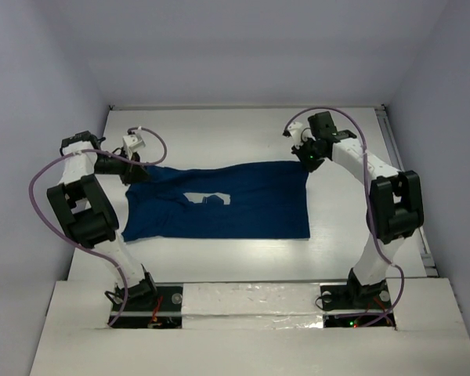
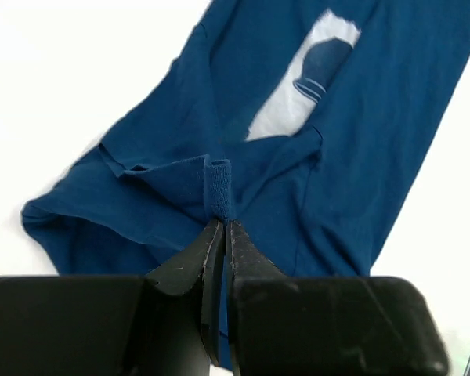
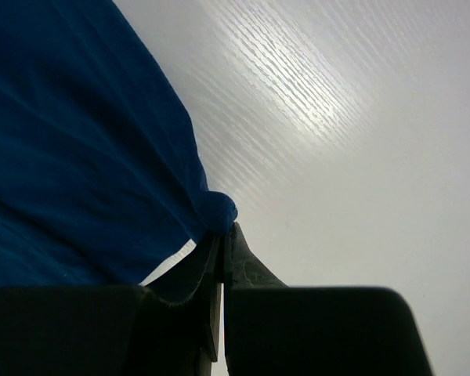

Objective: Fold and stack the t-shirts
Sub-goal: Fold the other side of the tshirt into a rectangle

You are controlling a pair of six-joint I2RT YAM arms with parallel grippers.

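Closest to the arm bases, the near edge of the dark blue t-shirt [image 1: 219,207] lies flat on the white surface [image 1: 243,133]. The shirt is spread out sideways between the two arms. In its middle there is a small white picture [image 1: 207,199], facing up. The left end of the shirt looks bumpy and bunched, with folds and a sleeve tucked in. The right end looks smooth and straight. At the far edge, each arm has a hold on one corner. The left gripper [image 2: 222,227] is squeezed shut on a tiny roll of cloth up by the sleeve end. The right gripper [image 3: 222,235] is squeezed shut on the tip of the far right corner. Both holds are very small, just a little nub of cloth, so I think the shirt could slip out if an arm pulls hard or lifts fast. If one arm moves more than the other, the fold could come out crooked. The bunched left end may also get folded in messy, because nothing is smoothing it flat.
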